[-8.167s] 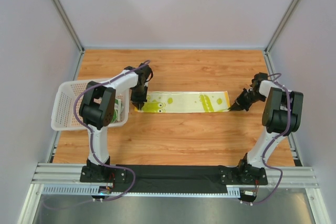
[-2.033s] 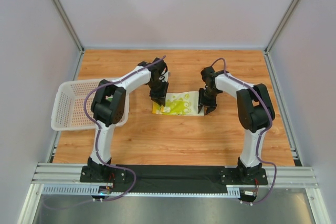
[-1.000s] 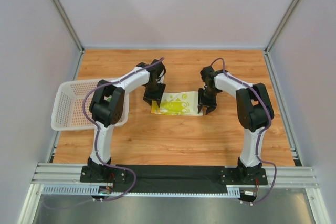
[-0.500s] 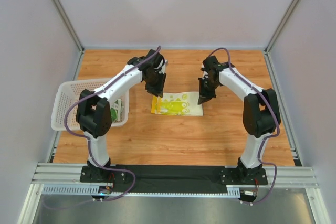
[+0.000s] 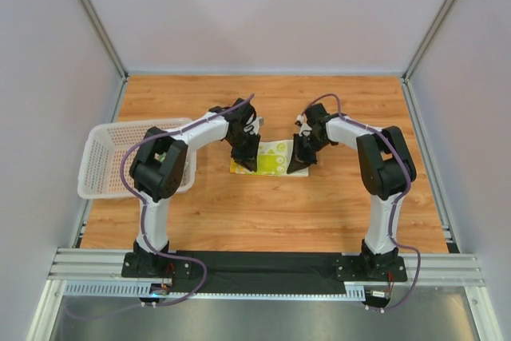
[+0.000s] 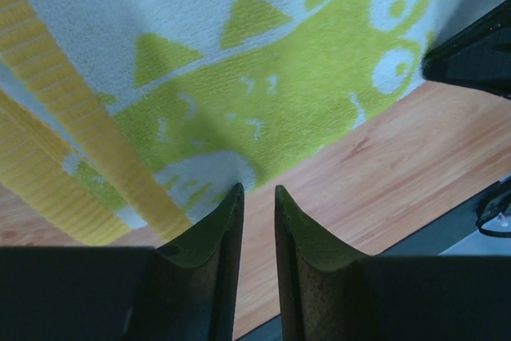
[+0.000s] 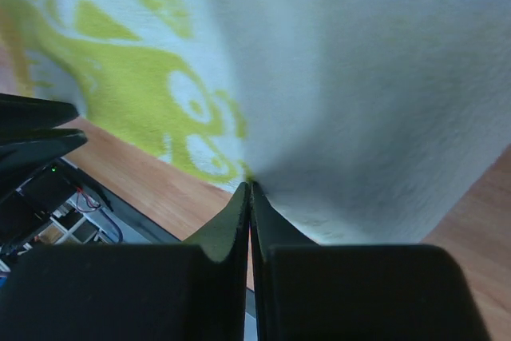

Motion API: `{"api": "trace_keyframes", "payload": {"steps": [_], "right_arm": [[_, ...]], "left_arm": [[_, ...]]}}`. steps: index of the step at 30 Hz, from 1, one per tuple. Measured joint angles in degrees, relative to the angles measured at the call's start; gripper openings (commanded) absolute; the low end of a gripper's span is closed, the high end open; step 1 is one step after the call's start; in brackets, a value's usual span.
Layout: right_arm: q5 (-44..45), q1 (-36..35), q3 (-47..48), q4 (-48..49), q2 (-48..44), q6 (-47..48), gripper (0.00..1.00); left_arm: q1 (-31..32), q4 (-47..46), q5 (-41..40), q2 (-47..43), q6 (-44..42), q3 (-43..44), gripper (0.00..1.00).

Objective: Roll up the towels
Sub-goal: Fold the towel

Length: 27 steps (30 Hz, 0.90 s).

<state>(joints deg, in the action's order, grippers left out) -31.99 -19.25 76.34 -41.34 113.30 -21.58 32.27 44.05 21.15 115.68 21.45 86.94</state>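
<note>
Towel was whitish base with lime-green blobs, triangles and ringed circles, plus a yellow-orange ribbed stripe along one edge. Right wrist view also showed a big plain pale patch on it. Table was warm orange wood grain. Basket was white mesh. Arms were white with black joints, purple cables looping off them. Left gripper and right gripper were blackish, with a faint greenish tint. Walls were pale grey-lilac.

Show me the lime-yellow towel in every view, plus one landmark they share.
Top external: the lime-yellow towel lies mid-table, between the two arms.
Left wrist: it fills the upper part of the picture.
Right wrist: it fills the upper part too.
Shared landmark: the wooden table beneath it.
</note>
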Motion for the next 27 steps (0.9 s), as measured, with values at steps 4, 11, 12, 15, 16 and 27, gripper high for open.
{"api": "trace_keyframes", "payload": {"steps": [4, 11, 12, 15, 16, 27], "right_arm": [[-3.21, 1.09, -3.34, 2.01, 3.23, -1.01, 0.0], [-5.7, 1.84, -5.05, 4.39, 3.39, -2.73, 0.0], [-6.12, 1.9, -5.77, 5.25, 3.1, -3.06, 0.0], [-6.38, 2.08, -7.85, 7.43, 1.86, -3.8, 0.0], [-6.38, 2.08, -8.55, 7.89, 1.38, -3.98, 0.0], [-5.7, 1.6, -8.48, 2.49, -4.11, -3.65, 0.1]], "left_arm": [[-1.36, -2.58, 1.22, 0.63, 0.35, -4.79, 0.28], [-6.51, -5.22, 6.1, 0.76, 1.38, -9.14, 0.27], [-6.82, -5.57, 6.71, 0.76, 1.4, -9.44, 0.27], [-6.95, -6.32, 6.99, 0.28, 1.36, -10.19, 0.27], [-6.93, -6.4, 6.95, 0.24, 1.33, -10.29, 0.26], [-7.32, -1.49, -2.64, -3.15, -0.57, -9.14, 0.3]]}}
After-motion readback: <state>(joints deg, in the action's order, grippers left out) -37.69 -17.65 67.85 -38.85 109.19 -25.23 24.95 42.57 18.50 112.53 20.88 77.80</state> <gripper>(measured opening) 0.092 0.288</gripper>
